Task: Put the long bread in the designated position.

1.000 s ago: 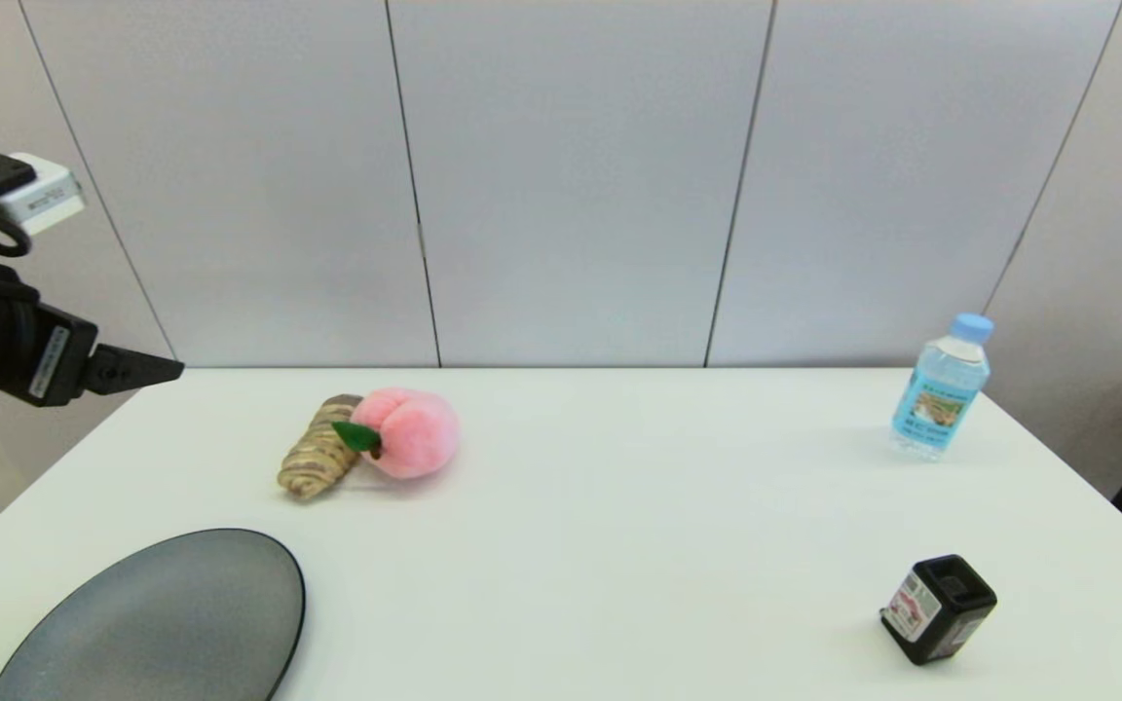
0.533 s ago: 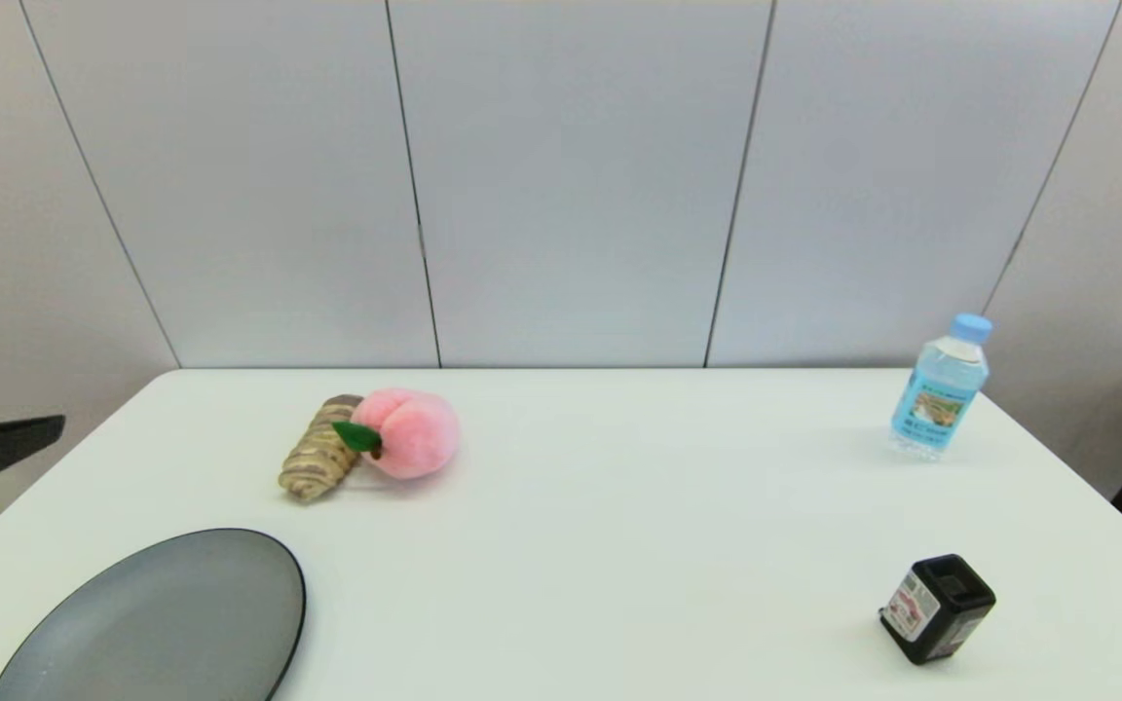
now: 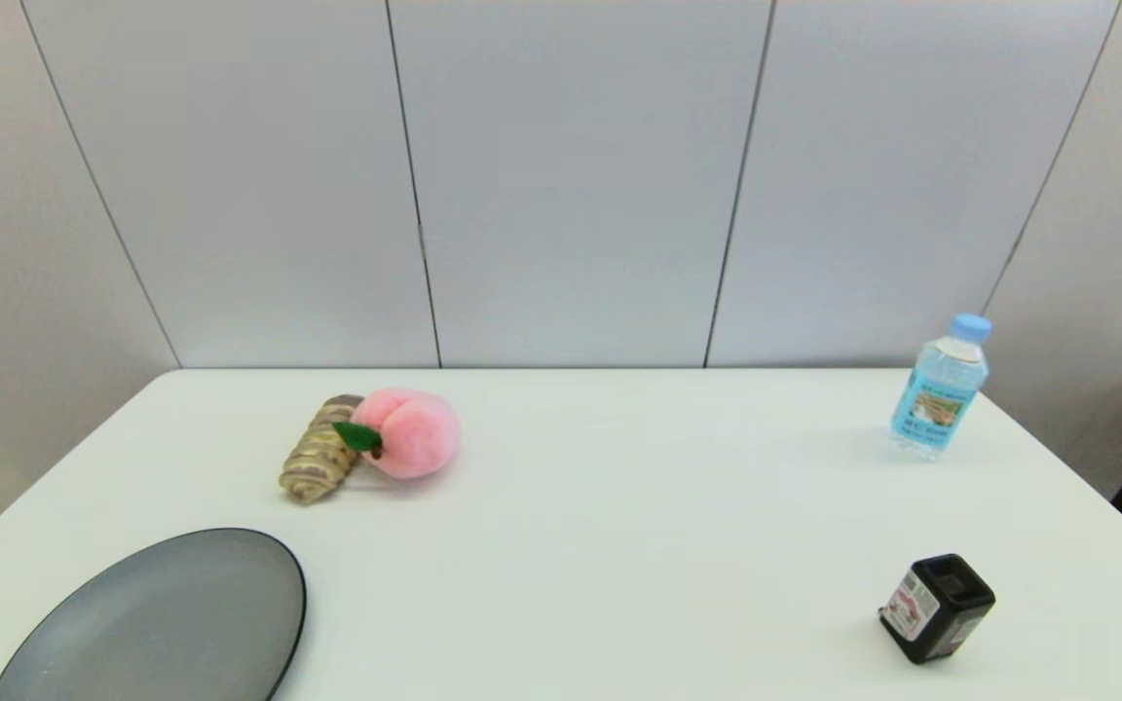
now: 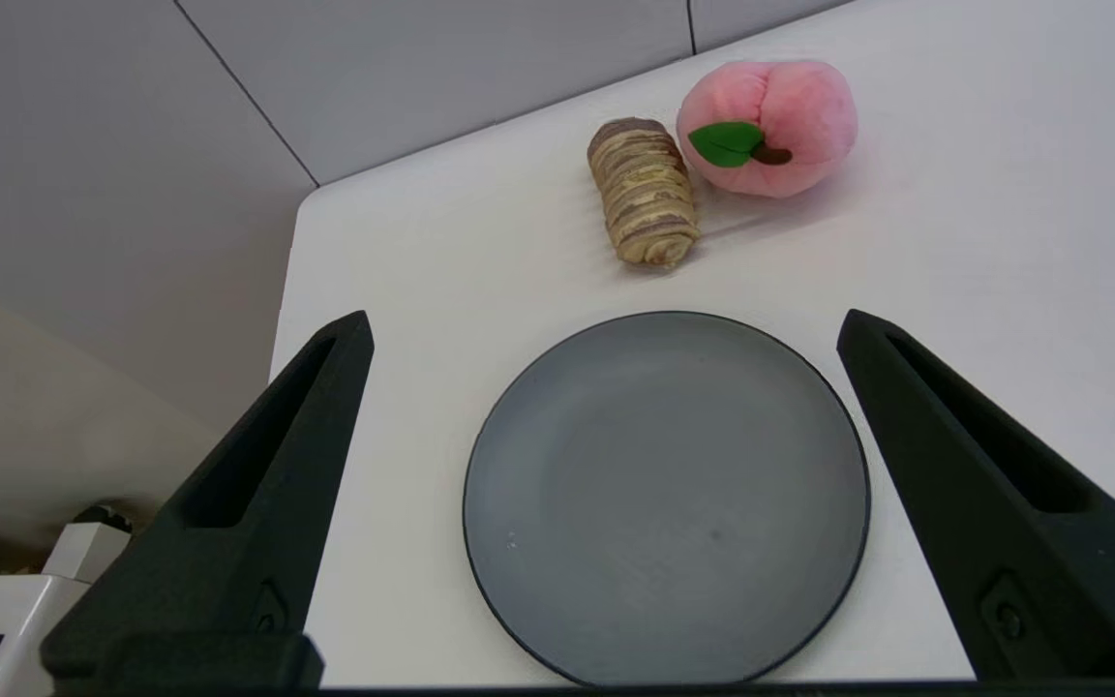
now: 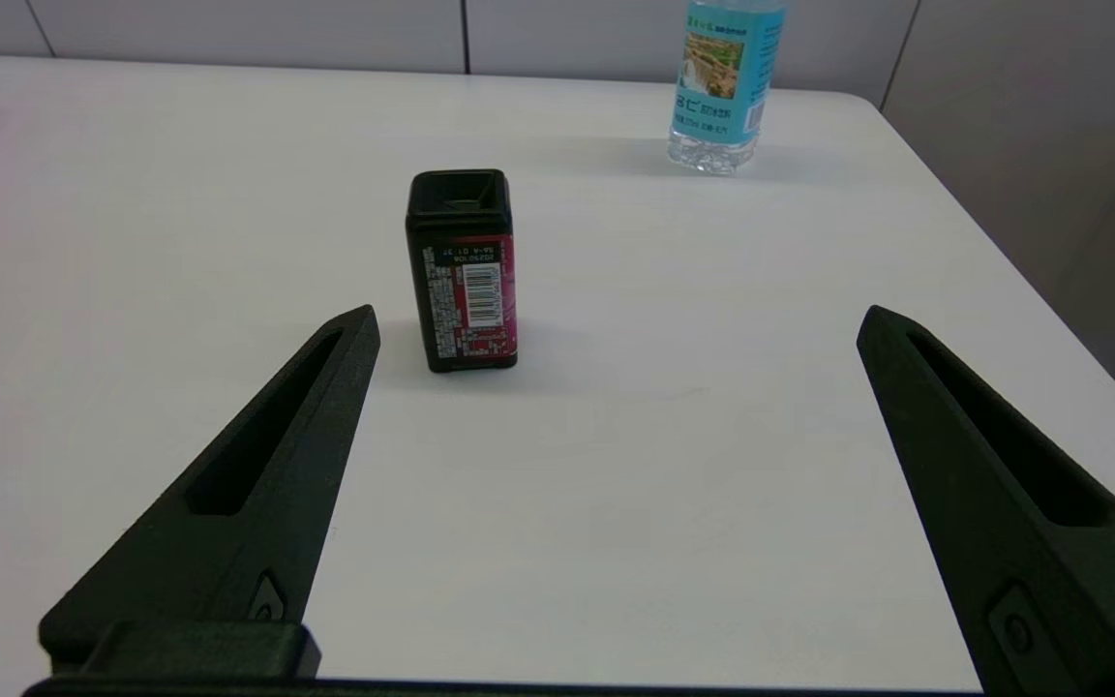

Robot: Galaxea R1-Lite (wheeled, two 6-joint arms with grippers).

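Observation:
The long bread (image 3: pixel 318 451), a tan ridged loaf with dark-brown stripes, lies on the white table touching the left side of a pink plush peach (image 3: pixel 410 431). The left wrist view shows the long bread (image 4: pixel 642 191) beyond the grey plate (image 4: pixel 666 494), with nothing holding it. My left gripper (image 4: pixel 606 324) is open and empty, hovering near the table's front left corner over the plate. My right gripper (image 5: pixel 616 319) is open and empty above the table's front right part. Neither gripper shows in the head view. The designated position carries no mark.
A grey plate (image 3: pixel 167 623) sits at the front left corner. A water bottle (image 3: pixel 941 387) stands at the back right and a small black box (image 3: pixel 938 608) at the front right. The right wrist view shows the box (image 5: pixel 462 268) ahead of the fingers.
My left arm has drawn back out of the head view to the left. The bread, peach and other objects have not moved.

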